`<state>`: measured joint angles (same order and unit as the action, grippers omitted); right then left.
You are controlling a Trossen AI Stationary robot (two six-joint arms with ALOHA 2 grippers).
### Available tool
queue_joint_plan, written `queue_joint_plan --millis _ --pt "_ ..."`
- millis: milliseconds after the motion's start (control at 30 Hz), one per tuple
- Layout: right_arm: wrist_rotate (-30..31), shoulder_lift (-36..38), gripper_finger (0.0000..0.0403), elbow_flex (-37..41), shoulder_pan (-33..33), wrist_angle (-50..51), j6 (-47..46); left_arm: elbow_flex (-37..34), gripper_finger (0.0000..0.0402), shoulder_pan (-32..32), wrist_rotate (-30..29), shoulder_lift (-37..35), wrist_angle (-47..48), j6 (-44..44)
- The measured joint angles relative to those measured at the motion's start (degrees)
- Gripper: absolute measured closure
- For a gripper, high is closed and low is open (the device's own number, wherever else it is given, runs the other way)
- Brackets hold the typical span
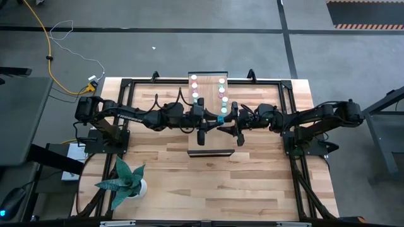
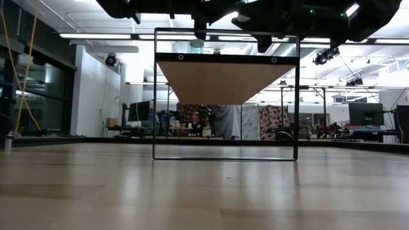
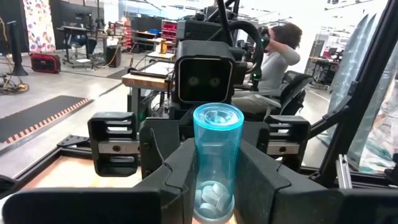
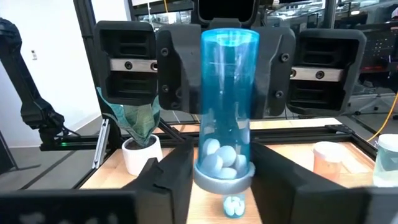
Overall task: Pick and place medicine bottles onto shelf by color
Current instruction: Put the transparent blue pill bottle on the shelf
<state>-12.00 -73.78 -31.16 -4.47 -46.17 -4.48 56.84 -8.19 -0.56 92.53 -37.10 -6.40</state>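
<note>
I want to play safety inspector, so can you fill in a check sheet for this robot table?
Surface: light wooden table, no spills seen.
Job's things: the shelf carries two rows of bottles, pinkish and green mixed in each; one blue bottle is held above it.
Clutter: a potted plant at a left-hand corner of the table.
Grippers: left tool shut on the blue bottle; right tool at its capped end.
Cables: yellow cable on the floor beside the table.
Surroundings: a person sits behind the rig.
</note>
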Motion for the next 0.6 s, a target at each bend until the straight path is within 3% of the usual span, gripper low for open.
queue_joint_plan --millis 167,367,600 --pt "0.0 0.0 0.0299 0.0 0.0 0.0 0.7 0.0 0.0321 0.0 0.1 0.0 0.0 0.0" --pt "0.0 0.0 0.0295 0.0 0.0 0.0 0.9 0.0 0.0317 0.0 0.1 0.0 0.0 0.1" --pt "0.0 0.0 0.0296 0.1 -0.3 1.3 1.4 0.0 0.0250 -0.6 1.6 -4.1 7.0 3.0"
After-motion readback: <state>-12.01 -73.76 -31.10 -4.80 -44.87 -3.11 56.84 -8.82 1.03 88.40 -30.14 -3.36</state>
